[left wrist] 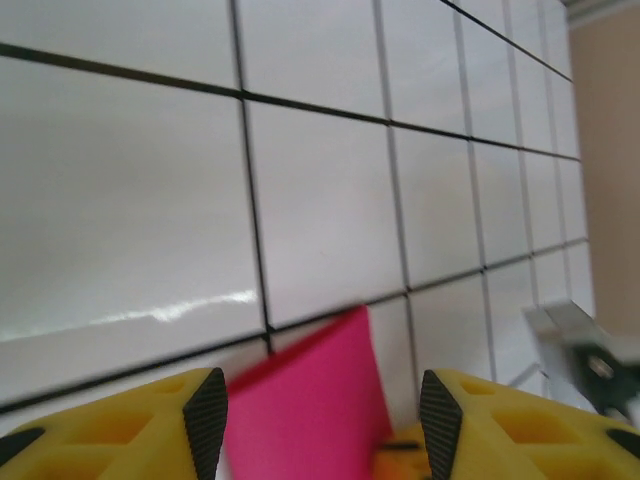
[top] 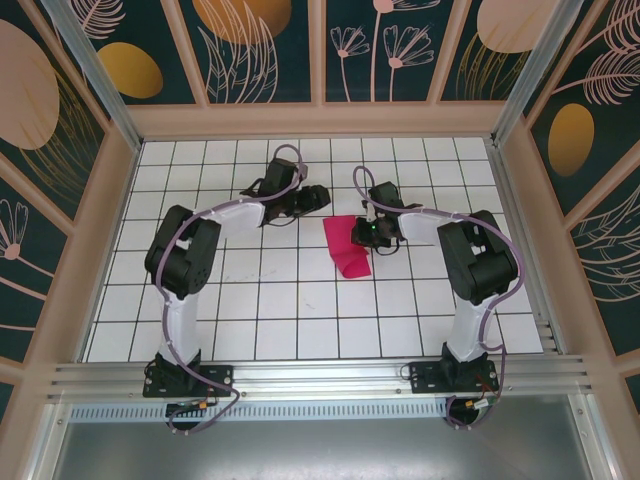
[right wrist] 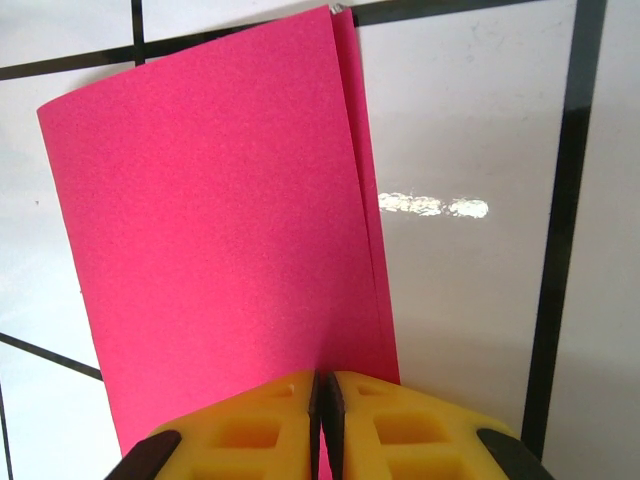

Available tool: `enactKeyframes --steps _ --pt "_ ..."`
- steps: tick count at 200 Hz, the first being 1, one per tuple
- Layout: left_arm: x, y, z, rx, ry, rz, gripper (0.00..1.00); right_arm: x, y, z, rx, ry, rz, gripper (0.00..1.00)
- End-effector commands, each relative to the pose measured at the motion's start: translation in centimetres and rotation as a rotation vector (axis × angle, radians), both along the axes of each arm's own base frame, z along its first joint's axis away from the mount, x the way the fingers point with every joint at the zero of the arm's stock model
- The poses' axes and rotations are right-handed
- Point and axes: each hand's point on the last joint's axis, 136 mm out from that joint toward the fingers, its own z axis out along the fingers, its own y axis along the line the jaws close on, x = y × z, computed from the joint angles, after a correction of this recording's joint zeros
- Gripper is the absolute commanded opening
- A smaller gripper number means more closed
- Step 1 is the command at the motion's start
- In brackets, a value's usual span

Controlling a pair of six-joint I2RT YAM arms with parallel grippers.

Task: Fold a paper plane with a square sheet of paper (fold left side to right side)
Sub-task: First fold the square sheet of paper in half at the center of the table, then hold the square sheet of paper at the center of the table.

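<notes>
**Half-fold stage.** The thin magenta-pink square sheet of paper (top: 347,247) lies on the white grid-tiled counter (top: 250,300) as a narrow rectangle, with one side already laid over the other. In the right wrist view its two layers meet along the edge running away from the right fingers (right wrist: 285,415). These are pressed together, pinching that doubled edge at its near end. The side opposite the right fingers looks rounded rather than sharp, so the fold is judged laid over but not yet creased flat. The left fingers (left wrist: 205,420) stand spread and grip nothing. A corner of the sheet lies on the counter just ahead of them and appears to touch neither pad. Judged remaining are the flattening of this crease and every later fold, since no pointed dart form is present. Wood-framed walls with dark floral panels (top: 260,50) enclose the counter, well apart from both pairs of fingers. A blurred grey-and-black part (left wrist: 590,350) to the right of the left fingers is probably the other arm. Only bare counter lies between the left fingers and the sheet. The likely hindrance is the pinching right fingers occupying the edge to be pressed.
</notes>
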Motion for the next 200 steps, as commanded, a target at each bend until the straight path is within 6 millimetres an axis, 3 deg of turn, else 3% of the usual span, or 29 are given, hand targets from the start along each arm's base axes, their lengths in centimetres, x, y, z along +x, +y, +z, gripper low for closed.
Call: enactKeyframes --steps 1,25,55,121,145,168,200 --pt "-2.9 -2.6 0.9 -0.078 0.004 -0.119 0.56 -4.4 -2.2 -5.2 -0.144 0.174 0.015 0.16" --pt "-4.1 -4.3 -0.3 -0.082 0.032 -0.166 0.55 -4.4 -2.2 -5.3 -0.144 0.177 0.014 0.16" --pt "-3.8 -5.1 -2.3 -0.07 0.067 -0.169 0.55 -4.2 -2.1 -5.1 -0.14 0.172 0.015 0.16" --pt "-4.0 -4.0 -7.1 0.013 0.141 -0.131 0.54 -3.4 -1.5 -3.9 -0.104 0.129 0.019 0.17" --pt "-4.8 -3.5 -8.4 0.039 0.167 -0.126 0.53 -2.1 -1.2 -1.7 -0.079 0.057 0.022 0.18" --pt "-5.4 -3.1 -9.2 0.057 0.181 -0.121 0.52 -0.7 -1.4 1.6 -0.045 -0.032 0.006 0.22" --pt "-5.9 -3.3 -9.8 0.07 0.19 -0.125 0.52 -0.8 -1.8 5.3 -0.02 -0.108 0.004 0.27"
